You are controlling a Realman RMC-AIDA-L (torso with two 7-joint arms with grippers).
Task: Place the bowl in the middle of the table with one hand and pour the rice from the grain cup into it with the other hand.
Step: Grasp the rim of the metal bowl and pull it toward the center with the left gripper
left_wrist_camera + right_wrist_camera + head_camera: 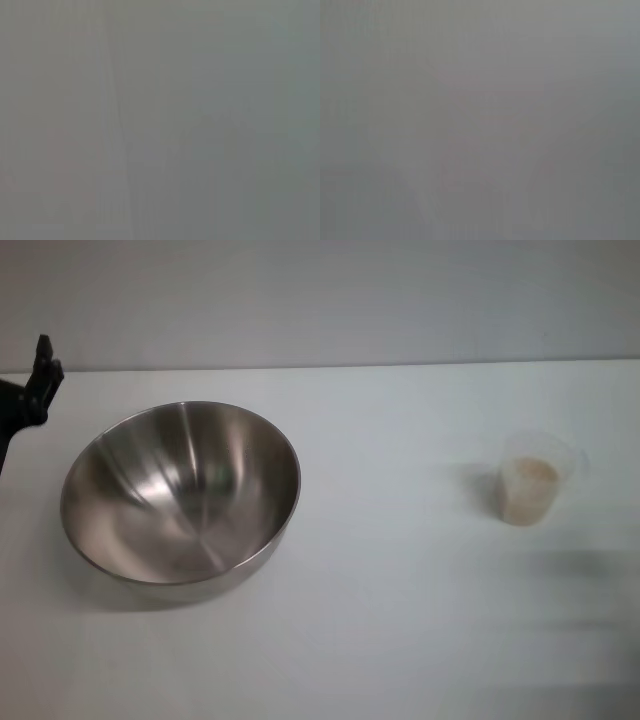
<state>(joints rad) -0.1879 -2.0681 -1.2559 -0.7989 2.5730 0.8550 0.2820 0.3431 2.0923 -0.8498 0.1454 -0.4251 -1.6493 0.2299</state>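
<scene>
The stainless-steel bowl (180,500) sits on the left part of the white table (400,620), standing level, and is empty. The clear grain cup (540,478) stands upright on the right, partly filled with beige rice (532,490). My left gripper (40,375) shows as a dark shape at the far left edge, above and left of the bowl, apart from it. My right gripper is out of the head view. Both wrist views show only a plain grey blur.
The table's far edge (350,365) meets a plain grey wall. A faint shadow (590,565) lies on the table in front of the cup.
</scene>
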